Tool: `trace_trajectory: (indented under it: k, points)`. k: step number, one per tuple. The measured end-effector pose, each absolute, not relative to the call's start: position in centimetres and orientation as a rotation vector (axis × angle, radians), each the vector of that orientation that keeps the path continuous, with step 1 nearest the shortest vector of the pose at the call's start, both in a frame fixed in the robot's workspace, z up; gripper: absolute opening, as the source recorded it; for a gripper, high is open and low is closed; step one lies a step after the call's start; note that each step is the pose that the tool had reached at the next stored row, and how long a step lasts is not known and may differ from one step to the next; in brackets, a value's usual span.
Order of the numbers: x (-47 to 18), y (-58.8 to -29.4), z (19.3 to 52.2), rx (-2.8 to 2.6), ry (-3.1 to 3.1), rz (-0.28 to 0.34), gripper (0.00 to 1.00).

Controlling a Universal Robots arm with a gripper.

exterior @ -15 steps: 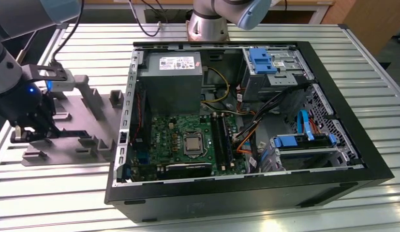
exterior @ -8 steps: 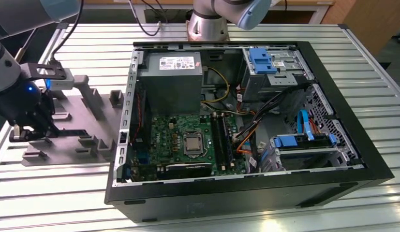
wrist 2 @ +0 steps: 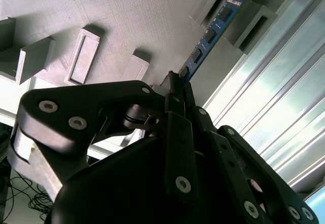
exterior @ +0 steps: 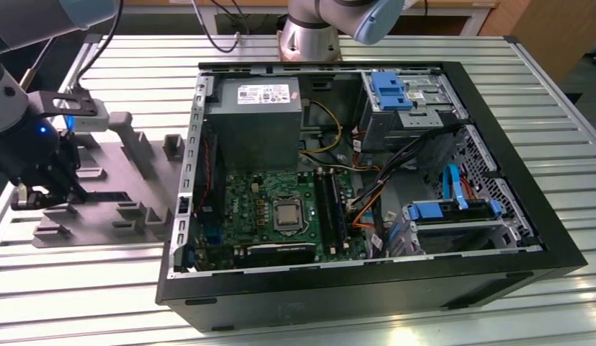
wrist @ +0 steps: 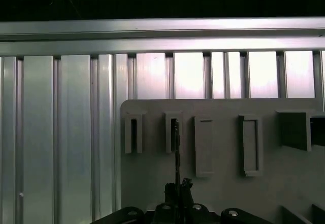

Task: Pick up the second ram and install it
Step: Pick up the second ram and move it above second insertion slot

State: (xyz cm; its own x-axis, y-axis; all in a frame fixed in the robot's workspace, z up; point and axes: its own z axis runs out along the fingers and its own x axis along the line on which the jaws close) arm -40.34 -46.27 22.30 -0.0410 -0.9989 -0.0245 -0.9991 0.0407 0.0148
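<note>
gripper [exterior: 46, 193]: one black two-finger gripper, clenched on the stick's near end [wrist 2: 177, 84], over the holder at the exterior view's left
second ram [wrist 2: 210, 31]: one slim blue-green memory stick with black chips, edge-on in the first wrist view [wrist: 176, 153], running from the fingers towards the posts
holder [exterior: 119, 194]: one grey plastic block, two narrow slotted posts [wrist: 133, 132]; stick's far end at one, seated or not: cannot tell
pc case [exterior: 528, 238]: one open black tower, right of the holder, one green motherboard [exterior: 269, 191] inside
</note>
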Motion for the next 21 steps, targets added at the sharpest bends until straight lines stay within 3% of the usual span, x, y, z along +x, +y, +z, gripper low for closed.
trace_trajectory:
  k: [21]
  points:
    - [-40.3,-46.3,23.5,-2.17,2.261,0.043,0.14]
